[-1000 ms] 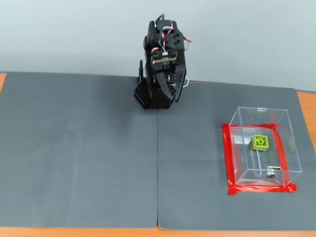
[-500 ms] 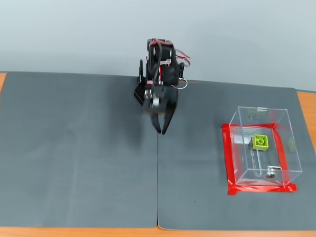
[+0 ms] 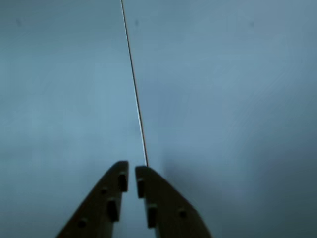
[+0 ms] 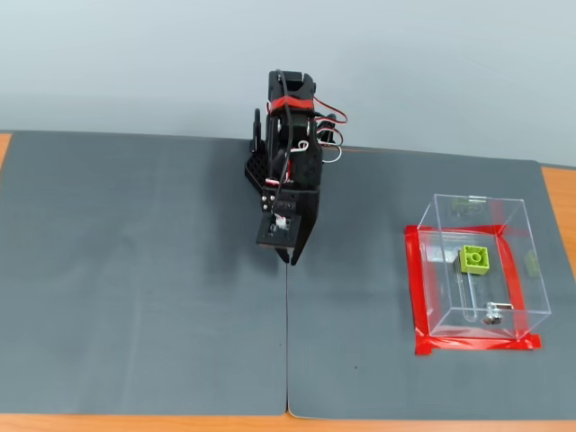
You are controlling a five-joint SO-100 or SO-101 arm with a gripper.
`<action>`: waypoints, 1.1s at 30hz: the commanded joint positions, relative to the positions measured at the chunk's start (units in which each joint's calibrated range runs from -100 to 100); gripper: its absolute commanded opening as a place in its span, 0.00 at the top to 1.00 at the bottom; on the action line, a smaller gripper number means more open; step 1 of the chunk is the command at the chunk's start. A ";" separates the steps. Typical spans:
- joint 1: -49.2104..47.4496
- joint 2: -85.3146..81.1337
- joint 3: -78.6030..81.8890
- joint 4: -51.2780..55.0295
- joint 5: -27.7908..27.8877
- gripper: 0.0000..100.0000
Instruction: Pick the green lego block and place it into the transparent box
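In the fixed view the green lego block [image 4: 474, 259] lies hollow side up on the floor of the transparent box [image 4: 513, 261], which stands on the right of the mat with red tape [image 4: 418, 297] around its foot. My gripper [image 4: 290, 256] hangs over the mat's middle seam, far left of the box. In the wrist view its two dark fingers [image 3: 110, 198] nearly touch at the gripper [image 3: 132, 170] tip, with nothing between them. The block and the box are out of the wrist view.
Two grey mats [image 4: 144, 288] meet at a seam [image 4: 287, 342] running toward the front edge. The arm's black base [image 4: 261, 171] stands at the back centre. Orange table wood [image 4: 562, 207] shows at the right edge and along the front.
The arm has unfolded from its tucked pose and reached forward and down over the seam. The block and the box have not moved.
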 commanded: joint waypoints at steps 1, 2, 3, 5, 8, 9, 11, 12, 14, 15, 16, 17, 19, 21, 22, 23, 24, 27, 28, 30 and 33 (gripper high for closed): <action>-2.51 -0.43 0.15 -1.07 2.24 0.98; -3.70 -0.43 0.15 -1.07 2.71 0.98; -4.82 -0.43 0.24 -1.42 3.18 0.98; -6.38 -0.51 0.24 -1.51 4.07 0.98; -6.53 -0.51 0.42 -1.85 4.28 0.98; -6.53 -0.51 0.42 -1.85 4.17 0.98; -6.53 -0.60 0.42 -1.42 4.17 0.98; -6.53 -0.60 0.42 -1.25 4.17 0.98; -6.53 -0.60 -0.03 0.40 4.49 0.98; -6.46 -0.60 -0.12 1.36 4.54 0.98; -5.94 -0.60 -0.21 2.05 4.59 0.98; -5.34 -0.60 -0.39 2.57 4.59 0.98; -4.44 -0.60 -1.29 5.00 4.59 0.98; -4.30 -0.60 -2.11 8.21 4.59 0.98; -4.30 -0.60 -2.74 9.95 4.59 0.98; -4.37 -0.60 -3.10 11.25 4.59 0.98; -4.30 -0.60 -3.28 11.77 4.49 0.98; -4.30 -0.60 -3.28 11.86 4.59 0.98; -4.67 -0.60 -3.28 11.86 4.64 0.98; -4.82 -0.60 -3.28 11.86 4.69 0.98; -4.37 -0.51 -3.37 11.86 4.59 0.98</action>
